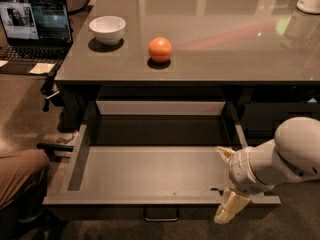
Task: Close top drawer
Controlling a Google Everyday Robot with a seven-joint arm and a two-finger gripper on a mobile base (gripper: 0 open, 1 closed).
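Observation:
The top drawer [150,171] is pulled far out under the desk top, its grey floor bare, with a small metal loop handle [161,215] centred on its front. My gripper [226,181] is at the drawer's right front corner. It is open. One cream finger [224,154] reaches inside over the drawer floor, and the other finger [231,209] hangs outside the front panel, so the front wall stands between them. The white arm [280,159] comes in from the right.
On the glossy desk top [225,39] stand a white bowl [107,29] and an orange [160,49]. An open laptop [32,31] sits at the left on a lower surface. A person's knee [17,176] is at the lower left. Narrower dark drawers [280,114] are at the right.

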